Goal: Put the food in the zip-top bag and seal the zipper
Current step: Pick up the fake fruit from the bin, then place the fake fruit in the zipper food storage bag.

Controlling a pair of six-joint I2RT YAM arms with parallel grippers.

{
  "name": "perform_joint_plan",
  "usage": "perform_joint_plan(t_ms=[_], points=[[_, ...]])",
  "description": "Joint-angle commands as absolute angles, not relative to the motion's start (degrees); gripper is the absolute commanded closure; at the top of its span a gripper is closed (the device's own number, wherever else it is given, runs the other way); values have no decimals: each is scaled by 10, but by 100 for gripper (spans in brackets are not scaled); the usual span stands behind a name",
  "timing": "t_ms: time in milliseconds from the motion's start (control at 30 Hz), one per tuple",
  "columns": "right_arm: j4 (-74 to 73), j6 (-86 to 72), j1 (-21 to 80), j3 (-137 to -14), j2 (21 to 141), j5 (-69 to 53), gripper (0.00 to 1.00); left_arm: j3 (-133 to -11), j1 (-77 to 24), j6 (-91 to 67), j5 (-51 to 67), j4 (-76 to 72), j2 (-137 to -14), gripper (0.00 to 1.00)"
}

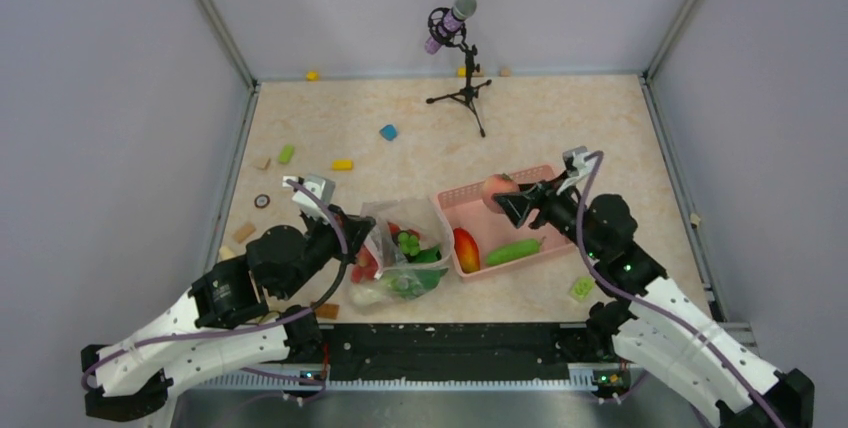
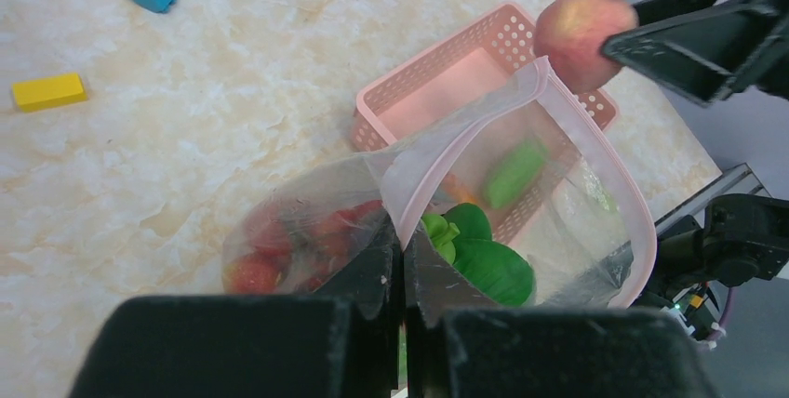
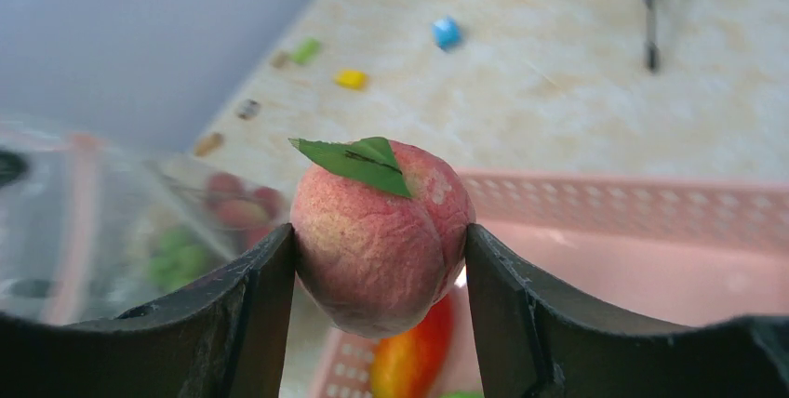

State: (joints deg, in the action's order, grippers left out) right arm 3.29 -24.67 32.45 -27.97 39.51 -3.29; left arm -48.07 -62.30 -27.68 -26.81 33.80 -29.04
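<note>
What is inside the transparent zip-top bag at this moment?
Green bok choy leaves and red berries show through the zip-top bag. Its lower part is hidden behind the left gripper, so anything there cannot be seen.

Marble-pattern tabletop [image 1: 560,128]: microphone tripod [image 1: 463,96] at 12 o'clock; blue block [image 1: 388,132] at 11 o'clock; yellow block [image 1: 342,164] and green block [image 1: 286,154] at 10 o'clock. Pink basket [image 1: 487,231] at 4 o'clock. Zip-top bag [image 1: 380,213] at 7 o'clock, just beside the basket.
</note>
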Motion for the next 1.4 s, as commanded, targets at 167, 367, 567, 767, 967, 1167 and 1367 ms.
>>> perform_joint_plan(t_ms=[167, 367, 567, 767, 967, 1167, 1367], points=[[282, -340, 319, -288, 401, -318, 77, -478, -624, -260, -270, 310, -300, 100], [515, -492, 321, -277, 477, -416, 75, -478, -624, -258, -268, 309, -302, 100], [546, -474, 376, -314, 526, -422, 71, -478, -624, -258, -269, 310, -305, 100], [402, -320, 496, -374, 562, -372, 69, -479, -624, -257, -273, 311, -303, 100], [333, -262, 518, -389, 565, -306, 62, -480, -624, -256, -271, 311, -304, 100], [244, -204, 546, -422, 579, -231, 44, -480, -623, -255, -270, 311, -299, 100], [187, -174, 568, -446, 588, -185, 30, -479, -624, -255, -269, 311, -295, 100]])
